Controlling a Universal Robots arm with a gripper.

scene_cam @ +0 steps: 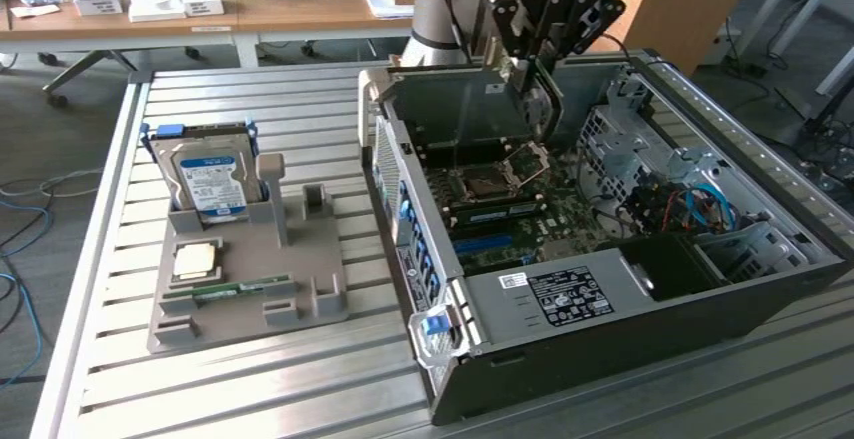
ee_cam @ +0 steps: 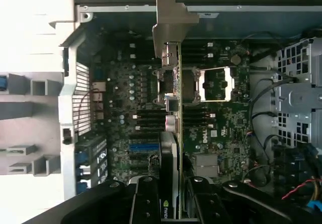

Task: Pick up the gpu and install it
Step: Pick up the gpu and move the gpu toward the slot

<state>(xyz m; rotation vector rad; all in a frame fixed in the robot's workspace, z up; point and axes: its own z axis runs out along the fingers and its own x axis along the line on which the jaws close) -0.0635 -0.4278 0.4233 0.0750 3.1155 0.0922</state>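
My gripper hangs over the far part of the open computer case and is shut on the gpu. The card hangs on edge below the fingers, above the motherboard. In the wrist view the gpu shows edge-on as a thin green board with a dark face. Its pale metal bracket points toward the case's rear wall. The black fingers clamp it on both sides, gripper. Below it lie the motherboard's CPU socket and blue slots.
At the exterior view's left a grey holder on the slatted metal table carries a silver hard drive, a CPU chip and a memory stick. Cables and a drive cage crowd the case's right side.
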